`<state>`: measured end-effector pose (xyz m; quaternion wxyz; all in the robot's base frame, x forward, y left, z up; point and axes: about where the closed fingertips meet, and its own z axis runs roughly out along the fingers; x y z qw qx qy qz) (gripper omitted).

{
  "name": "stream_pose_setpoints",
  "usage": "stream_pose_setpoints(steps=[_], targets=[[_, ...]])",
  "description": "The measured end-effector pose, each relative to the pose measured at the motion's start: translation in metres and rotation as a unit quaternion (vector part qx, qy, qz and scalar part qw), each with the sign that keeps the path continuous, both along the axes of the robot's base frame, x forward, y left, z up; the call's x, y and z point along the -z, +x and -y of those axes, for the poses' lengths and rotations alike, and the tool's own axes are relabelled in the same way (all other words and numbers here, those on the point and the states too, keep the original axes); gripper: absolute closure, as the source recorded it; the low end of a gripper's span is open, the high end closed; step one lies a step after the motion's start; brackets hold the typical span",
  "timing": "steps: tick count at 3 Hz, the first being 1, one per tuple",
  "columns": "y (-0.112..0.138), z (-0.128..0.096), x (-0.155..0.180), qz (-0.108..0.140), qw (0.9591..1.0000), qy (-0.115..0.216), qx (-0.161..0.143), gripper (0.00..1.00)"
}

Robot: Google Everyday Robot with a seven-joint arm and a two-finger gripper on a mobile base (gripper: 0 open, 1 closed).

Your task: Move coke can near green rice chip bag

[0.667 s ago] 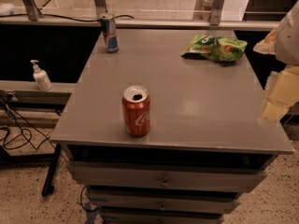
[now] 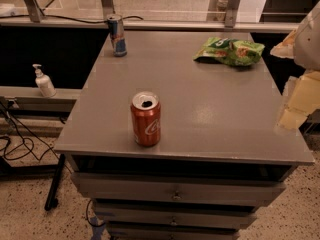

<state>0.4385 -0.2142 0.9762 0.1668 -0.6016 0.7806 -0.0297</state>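
Note:
The coke can (image 2: 145,119), short and red with white script and an open silver top, stands upright near the front left of the grey cabinet top (image 2: 200,109). The green rice chip bag (image 2: 229,51) lies flat at the back right of the same top, well apart from the can. My gripper (image 2: 296,106), cream-coloured, hangs at the right edge of the view over the cabinet's right side. It is far from the can and holds nothing that I can see.
A tall slim blue-and-silver can (image 2: 117,35) stands at the back left corner. A white pump bottle (image 2: 44,81) sits on a low ledge to the left. Cables (image 2: 20,144) lie on the floor at left. Drawers (image 2: 175,194) are below the top.

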Motion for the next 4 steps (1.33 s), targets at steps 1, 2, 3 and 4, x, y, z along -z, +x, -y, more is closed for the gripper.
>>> stream_pose_setpoints(steps=[1,2,3,4], targets=[[-0.001,-0.012,0.011,0.007,0.9992,0.040,-0.002,0.00],[-0.004,-0.041,0.053,0.018,0.9911,0.131,-0.020,0.00],[0.002,-0.080,0.081,0.029,0.9745,0.218,-0.045,0.00],[0.010,-0.121,0.100,0.027,0.9451,0.321,-0.056,0.00]])
